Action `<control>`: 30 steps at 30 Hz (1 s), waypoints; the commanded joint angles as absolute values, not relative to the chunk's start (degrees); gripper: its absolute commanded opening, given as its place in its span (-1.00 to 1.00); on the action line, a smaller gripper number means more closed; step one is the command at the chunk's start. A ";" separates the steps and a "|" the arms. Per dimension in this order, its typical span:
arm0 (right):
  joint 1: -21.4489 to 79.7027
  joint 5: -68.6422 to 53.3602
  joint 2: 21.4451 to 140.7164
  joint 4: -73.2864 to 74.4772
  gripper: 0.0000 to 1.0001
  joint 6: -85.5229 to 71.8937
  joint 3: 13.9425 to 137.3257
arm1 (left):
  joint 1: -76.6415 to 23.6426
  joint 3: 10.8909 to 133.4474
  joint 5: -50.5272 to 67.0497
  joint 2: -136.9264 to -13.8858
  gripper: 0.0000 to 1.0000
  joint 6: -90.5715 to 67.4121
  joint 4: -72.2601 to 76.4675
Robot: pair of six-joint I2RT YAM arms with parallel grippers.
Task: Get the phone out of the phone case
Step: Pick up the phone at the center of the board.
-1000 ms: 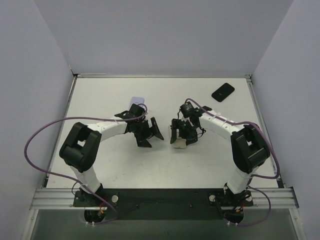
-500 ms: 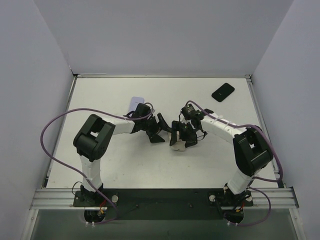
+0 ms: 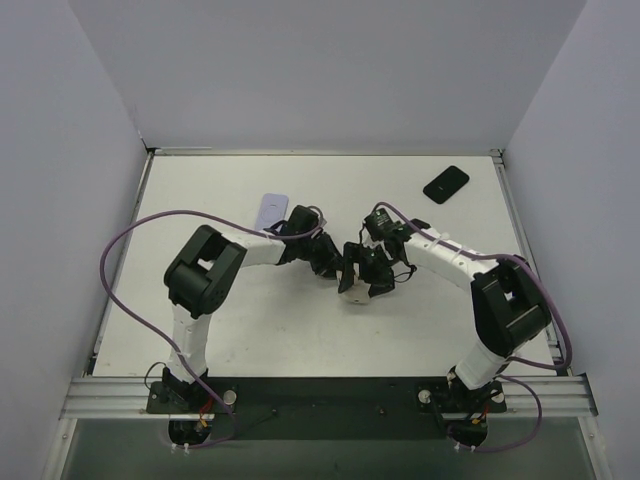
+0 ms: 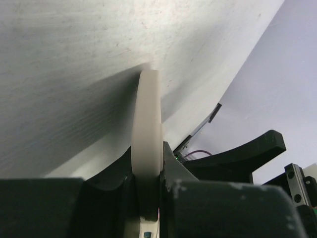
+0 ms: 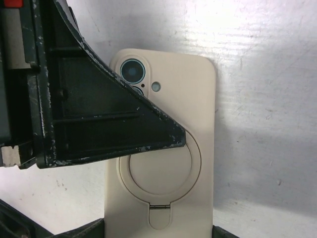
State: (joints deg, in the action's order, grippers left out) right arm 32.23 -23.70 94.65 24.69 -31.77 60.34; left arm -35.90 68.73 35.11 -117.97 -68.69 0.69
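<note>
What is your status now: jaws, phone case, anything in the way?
Left gripper jaws shut on cream phone case edge. Right gripper grips its sides. Phone not yet out. Nothing blocks.

A white table (image 3: 300, 340) in a small room with pale walls

I see the flat white table under the left claw (image 3: 335, 264) and the right claw (image 3: 366, 281), and it spreads wide on every side of them. Past the claws, at the far edge, stands a plain back wall (image 3: 320, 70). A left wall (image 3: 50, 200) rises well out from the left claw, and a right wall (image 3: 600, 200) well out from the right claw. Nearer than the claws runs a shiny metal bar (image 3: 330, 395). The light is soft, with grey shadow by the claws.
</note>
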 commanded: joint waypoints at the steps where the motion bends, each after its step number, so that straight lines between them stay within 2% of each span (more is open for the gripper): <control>1: 32.70 -21.98 90.09 27.07 -0.32 -30.76 60.21 | -35.77 72.15 32.61 -117.42 -1.00 -68.65 -2.17; 2: 32.78 -21.10 89.57 27.68 0.03 -30.76 60.29 | -35.77 72.51 32.35 -117.16 -1.00 -67.77 -3.59; 3: 32.87 -19.01 88.26 28.12 0.23 -30.67 60.29 | -35.86 73.21 31.13 -116.20 -1.00 -67.15 -5.00; 5: 33.05 -17.15 86.84 29.44 0.53 -30.50 60.55 | -35.86 73.83 29.02 -114.62 -1.00 -65.32 -10.35; 7: 33.22 -14.43 84.12 29.88 0.61 -31.02 60.47 | -35.86 75.05 24.89 -112.42 -1.00 -64.17 -17.18; 12: 36.12 -7.92 78.94 30.32 0.64 -30.68 61.17 | -36.12 81.55 14.71 -111.35 -1.00 -61.35 -33.89; 16: 40.42 -2.91 79.01 30.32 0.64 -29.27 63.19 | -36.91 93.75 9.33 -116.27 -1.00 -59.24 -55.22; 19: 44.72 -0.26 81.47 30.15 0.63 -27.87 65.64 | -37.70 101.15 7.65 -119.88 -1.00 -58.36 -62.99; 25: 50.62 6.67 87.27 29.36 0.61 -26.89 69.17 | -38.67 102.39 7.73 -120.32 -1.00 -58.62 -63.99; 30: 52.56 10.54 90.87 28.30 0.52 -27.07 71.19 | -38.85 102.22 7.65 -119.62 -1.00 -58.71 -64.77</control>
State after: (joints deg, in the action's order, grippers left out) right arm 51.55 4.25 88.88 27.73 -27.94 68.07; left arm -38.72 100.75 9.32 -120.90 -56.25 -58.83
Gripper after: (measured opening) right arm 0.781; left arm 0.244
